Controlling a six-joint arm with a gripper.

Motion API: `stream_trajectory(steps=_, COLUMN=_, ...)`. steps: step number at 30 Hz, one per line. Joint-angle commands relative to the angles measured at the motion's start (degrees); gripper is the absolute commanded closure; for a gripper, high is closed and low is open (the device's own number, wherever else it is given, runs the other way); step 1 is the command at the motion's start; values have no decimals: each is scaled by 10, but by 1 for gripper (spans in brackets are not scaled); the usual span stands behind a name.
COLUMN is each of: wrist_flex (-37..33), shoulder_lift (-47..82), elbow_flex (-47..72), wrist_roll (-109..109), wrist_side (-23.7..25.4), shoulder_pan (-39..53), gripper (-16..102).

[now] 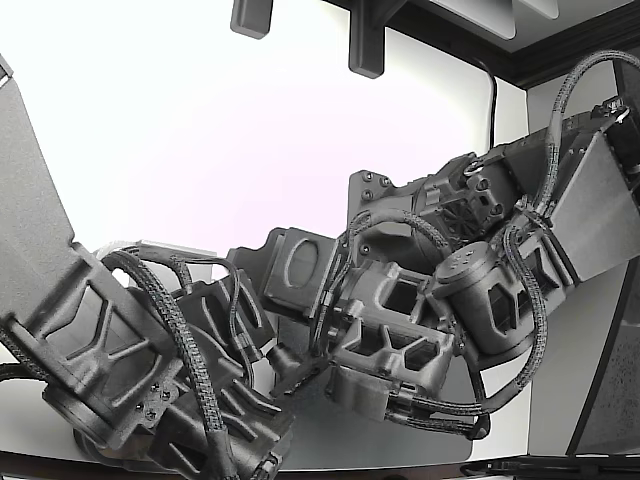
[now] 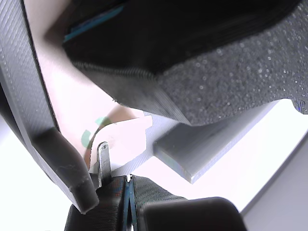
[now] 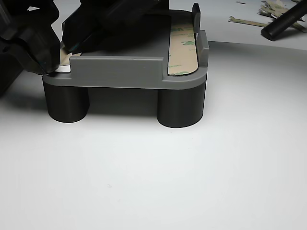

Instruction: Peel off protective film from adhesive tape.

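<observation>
A grey fixture (image 3: 120,72) stands on black round legs. A strip of tape under tan protective film (image 3: 182,52) with green print lies along its right side in the other view. A second tan film (image 3: 64,58) lies at the left corner, and it also shows in the wrist view (image 2: 108,127). My gripper (image 3: 62,48) sits low over that corner. In the wrist view the gripper (image 2: 132,159) shows a grey finger (image 2: 48,125) and a black foam pad (image 2: 226,72) standing apart. A thin metal tip (image 2: 102,159) touches the film edge. In the exterior view the arms hide the fixture.
Two black arms (image 1: 400,320) crowd together over the white table (image 3: 192,182). Several peeled film scraps (image 3: 268,9) and a black rod (image 3: 285,21) lie at the far right in the other view. A grey fixture wall (image 2: 202,154) runs close beside the fingers.
</observation>
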Motion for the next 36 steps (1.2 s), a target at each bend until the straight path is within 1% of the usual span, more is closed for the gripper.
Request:
stream_trajectory(steps=1, wrist_flex=-5, shoulder_lift=17, elbow_flex=-6, wrist_roll=-1, wrist_side=2, shoulder_pan=-4, gripper=97)
stream_trajectory(steps=20, wrist_flex=15, shoulder_lift=19, elbow_flex=-15, wrist_roll=11, wrist_side=-6, shoulder_pan=-4, gripper=97)
stream_trajectory(steps=36, wrist_flex=-15, shoulder_lift=18, elbow_flex=-6, wrist_roll=-5, wrist_side=2, shoulder_pan=-6, gripper=97)
